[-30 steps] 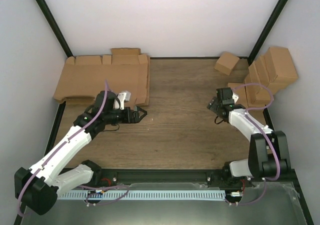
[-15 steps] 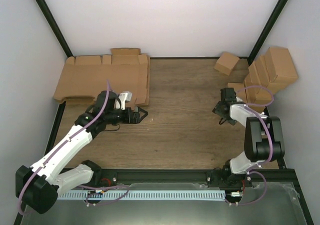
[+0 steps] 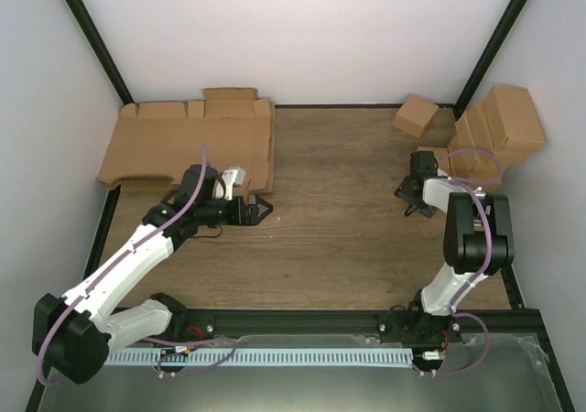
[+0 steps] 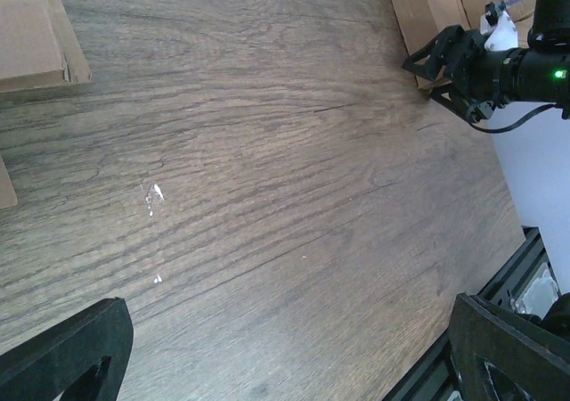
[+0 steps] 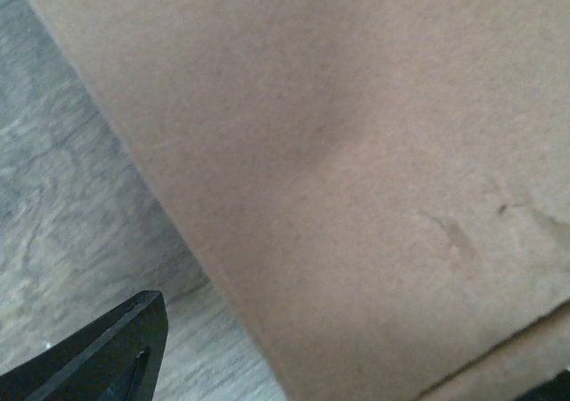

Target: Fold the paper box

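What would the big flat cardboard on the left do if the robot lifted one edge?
It would probably sag: the flat cardboard is wide and thin, with flaps and notches along its edges. It likely weighs little for its size. Pushed, it should slide on the table, not roll, since it lies flat.

Bright, even overhead light, faint shadows on the table [image 3: 348, 247]. Left fingers [image 4: 62, 356] are black silhouettes at 7 and 5 o'clock. Right wrist's close cardboard [image 5: 356, 151] is blurred.
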You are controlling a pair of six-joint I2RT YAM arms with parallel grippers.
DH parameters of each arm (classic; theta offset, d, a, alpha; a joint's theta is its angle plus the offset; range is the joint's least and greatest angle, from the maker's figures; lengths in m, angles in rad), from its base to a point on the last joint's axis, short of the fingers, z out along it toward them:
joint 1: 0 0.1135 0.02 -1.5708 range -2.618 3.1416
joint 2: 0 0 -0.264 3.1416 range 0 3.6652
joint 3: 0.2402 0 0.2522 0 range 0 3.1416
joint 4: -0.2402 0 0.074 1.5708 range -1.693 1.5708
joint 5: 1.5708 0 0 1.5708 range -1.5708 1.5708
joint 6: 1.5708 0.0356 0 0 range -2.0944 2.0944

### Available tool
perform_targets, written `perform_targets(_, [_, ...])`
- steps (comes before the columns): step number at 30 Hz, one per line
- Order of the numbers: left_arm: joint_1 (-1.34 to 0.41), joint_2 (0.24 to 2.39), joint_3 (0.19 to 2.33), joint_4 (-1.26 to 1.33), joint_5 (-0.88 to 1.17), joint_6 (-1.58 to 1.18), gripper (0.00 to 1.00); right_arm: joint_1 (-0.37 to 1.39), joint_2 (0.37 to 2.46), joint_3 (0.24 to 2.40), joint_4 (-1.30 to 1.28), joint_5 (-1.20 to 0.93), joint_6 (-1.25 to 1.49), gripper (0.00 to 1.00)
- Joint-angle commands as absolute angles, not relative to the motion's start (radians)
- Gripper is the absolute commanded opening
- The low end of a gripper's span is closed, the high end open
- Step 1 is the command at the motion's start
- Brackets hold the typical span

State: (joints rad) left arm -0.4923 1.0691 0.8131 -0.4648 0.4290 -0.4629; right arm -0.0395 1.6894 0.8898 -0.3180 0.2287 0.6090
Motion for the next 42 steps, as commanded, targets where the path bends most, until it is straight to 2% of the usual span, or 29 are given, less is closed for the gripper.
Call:
perform_targets(1, [-0.492,1.079,0.812,-0.444,0.439,-0.443,1.0,-0.062,1.735,0.944,-0.3,0.253,0.6,0.78])
perform_targets(9, [-0.492,1.087,0.808,-0.436,0.437,-0.458,1.0,-0.11,1.725,0.945,-0.297,0.264,0.623,0.78])
perform_targets(19, [-0.492,1.092,0.805,-0.437,0.437,-0.462,1.0,-0.135,1.715,0.95,-0.299,0.276,0.629,0.85])
perform_targets(27, [-0.493,1.089,0.793,-0.437,0.437,-0.465,1.0,-0.15,1.703,0.954,-0.298,0.288,0.626,0.84])
perform_targets(31, [-0.492,1.09,0.78,-0.429,0.428,-0.463,1.0,-0.131,1.651,0.934,-0.285,0.265,0.597,0.95])
perform_targets(35, [-0.492,1.089,0.782,-0.419,0.391,-0.449,1.0,0.022,1.528,0.88,-0.289,0.346,0.589,1.0])
perform_targets(37, [-0.492,1.092,0.796,-0.419,0.355,-0.429,1.0,0.099,1.422,0.803,-0.206,0.364,0.546,1.0])
perform_targets(40, [-0.492,1.085,0.81,-0.402,0.263,-0.379,1.0,0.202,1.217,0.599,0.101,0.33,0.372,1.0])
perform_targets(42, [-0.492,1.051,0.796,-0.357,0.162,-0.339,1.0,0.227,1.067,0.416,0.397,0.159,0.251,1.0])
